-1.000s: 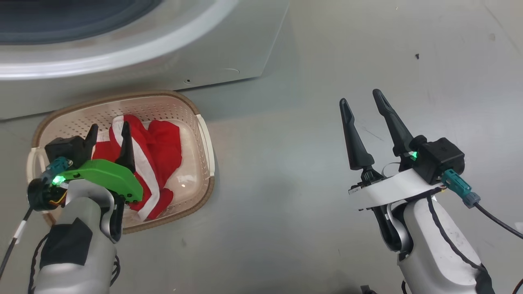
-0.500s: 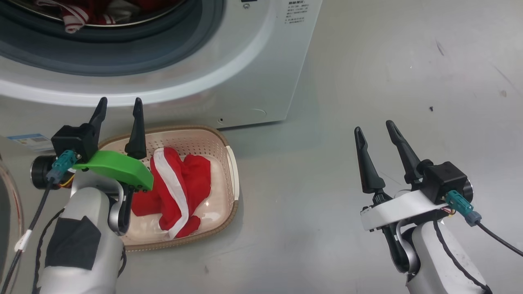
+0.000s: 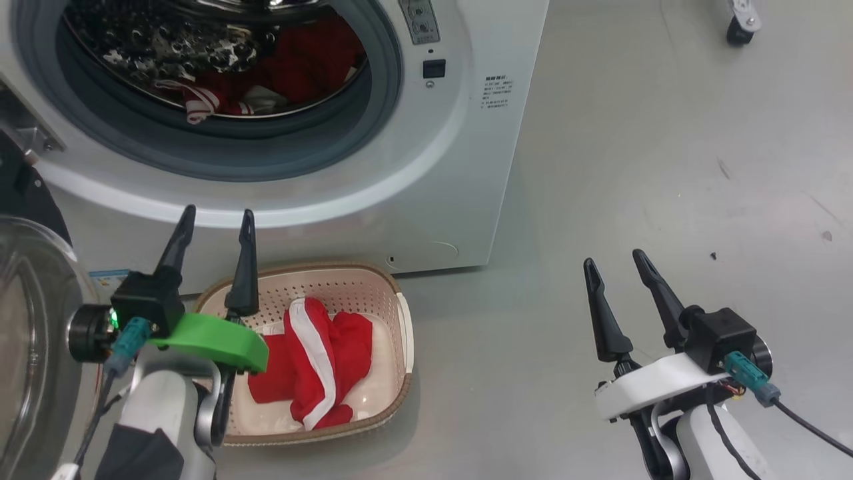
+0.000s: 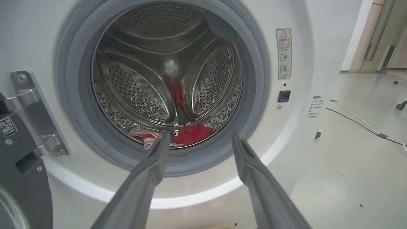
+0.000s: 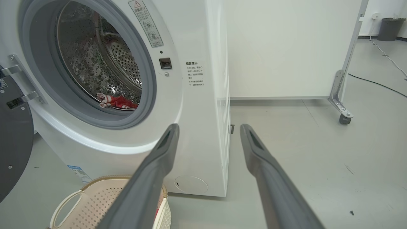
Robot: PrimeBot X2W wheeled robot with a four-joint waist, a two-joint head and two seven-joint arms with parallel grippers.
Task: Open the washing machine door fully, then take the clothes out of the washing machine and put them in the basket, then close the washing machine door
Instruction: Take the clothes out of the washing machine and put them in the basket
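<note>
Raised from above the basket [image 3: 320,269], the left hand [image 3: 218,212] now points at the washing machine [image 3: 460,167], released and empty; the right hand [image 3: 613,259] is released too. Some clothes [image 3: 313,363] lie in the basket, the rest at 6 o'clock in the drum [image 4: 140,79]. A shallow pinch may snag the grey ring [image 4: 71,105] or drop cloth on the floor [image 3: 600,167].

Pale grey robot arms with long, dark, tapered fingers

The left gripper [image 3: 218,213] sits on a bright green curved wrist bracket [image 3: 210,340], the right gripper [image 3: 613,259] on a white curved wrist bracket [image 3: 650,387]. Each carries a black boxy camera block [image 3: 723,337] with a teal plug [image 3: 743,368] and a thin black cable [image 3: 813,430]. A black patch [image 3: 140,457] covers the pale grey left forearm [image 3: 163,413].
</note>
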